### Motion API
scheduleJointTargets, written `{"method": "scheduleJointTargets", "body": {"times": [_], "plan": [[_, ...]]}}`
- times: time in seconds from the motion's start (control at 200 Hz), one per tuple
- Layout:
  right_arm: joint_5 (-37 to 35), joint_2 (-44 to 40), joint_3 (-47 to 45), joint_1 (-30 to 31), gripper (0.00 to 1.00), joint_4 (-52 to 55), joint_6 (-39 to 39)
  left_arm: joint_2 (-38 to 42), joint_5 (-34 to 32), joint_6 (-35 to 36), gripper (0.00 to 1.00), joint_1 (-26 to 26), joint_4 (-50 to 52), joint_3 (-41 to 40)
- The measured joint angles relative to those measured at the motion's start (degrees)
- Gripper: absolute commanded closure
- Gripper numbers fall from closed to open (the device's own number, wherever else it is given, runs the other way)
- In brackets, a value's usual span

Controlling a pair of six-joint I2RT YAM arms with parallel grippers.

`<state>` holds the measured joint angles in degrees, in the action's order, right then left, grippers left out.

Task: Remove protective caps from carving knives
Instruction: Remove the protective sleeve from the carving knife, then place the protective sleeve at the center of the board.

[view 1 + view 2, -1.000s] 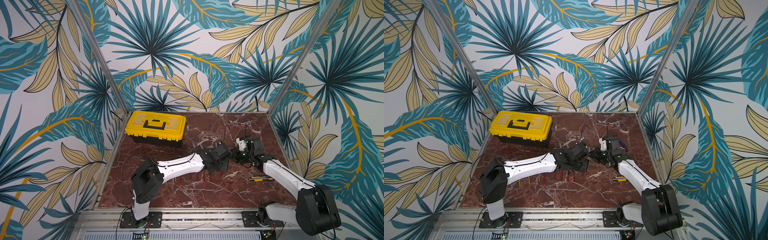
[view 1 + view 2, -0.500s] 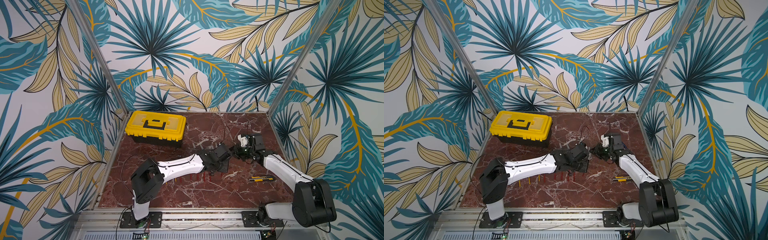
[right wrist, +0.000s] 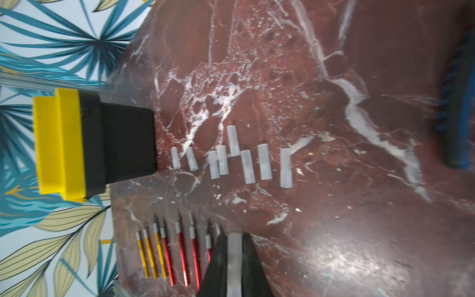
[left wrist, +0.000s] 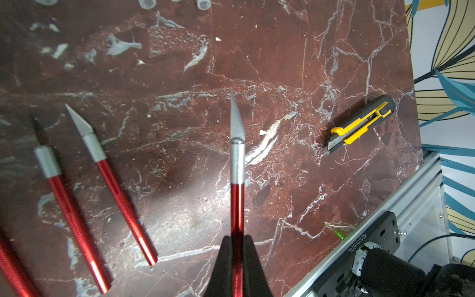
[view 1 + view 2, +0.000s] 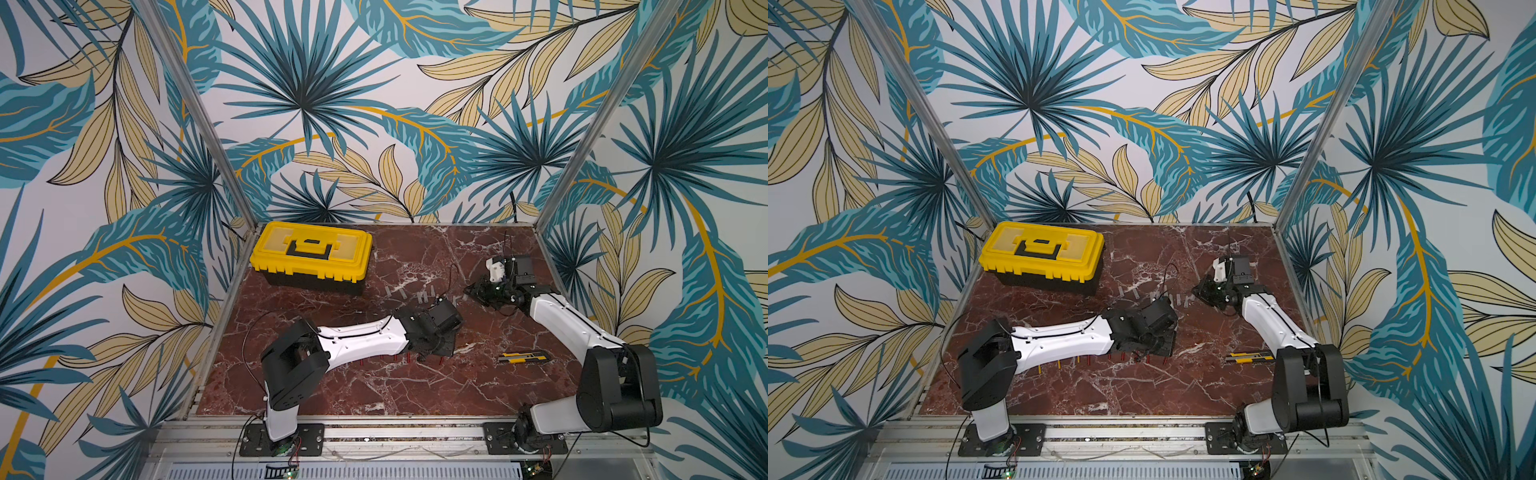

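Eight caps lie in a loose row on the table beside the toolbox, apart from the row of bare knives. The right gripper is clamped on a ninth cap. The left gripper is clamped on a red knife, its blade uncapped, near other red ones and well apart from the utility knife.
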<state>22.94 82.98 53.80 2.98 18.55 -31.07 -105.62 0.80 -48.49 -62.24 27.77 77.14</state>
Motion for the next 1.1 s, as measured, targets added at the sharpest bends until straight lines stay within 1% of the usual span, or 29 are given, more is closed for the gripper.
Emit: {"method": "scheduleJointTargets", "body": {"times": [0.2,0.401,0.516,0.691,0.811,0.996,1.096], "plan": [[-7.61,4.68,2.75,0.39,1.00,4.68,3.32,2.71,-1.68,-1.75,1.00,0.02,-0.85,-2.67],[-12.26,10.21,4.81,3.69,0.99,7.43,4.79,5.16,-2.36,-2.60,1.00,0.02,-1.86,-4.94],[-14.01,12.76,6.21,4.33,0.98,7.69,5.20,5.33,-2.56,-2.80,1.00,0.00,-2.25,-5.40],[-16.13,17.16,9.20,4.68,0.93,8.61,5.66,5.33,-2.78,-2.80,1.00,0.00,-2.69,-6.27],[-16.85,19.76,10.80,5.09,0.91,8.74,5.70,5.33,-2.78,-2.78,1.00,0.00,-2.69,-6.71],[-17.42,21.64,11.80,5.33,0.80,8.98,6.01,5.33,-2.80,-2.71,1.00,0.02,-2.73,-6.78],[-17.55,22.45,12.74,5.31,0.79,9.03,6.12,5.33,-2.78,-2.64,1.00,0.02,-2.75,-6.78]]}}
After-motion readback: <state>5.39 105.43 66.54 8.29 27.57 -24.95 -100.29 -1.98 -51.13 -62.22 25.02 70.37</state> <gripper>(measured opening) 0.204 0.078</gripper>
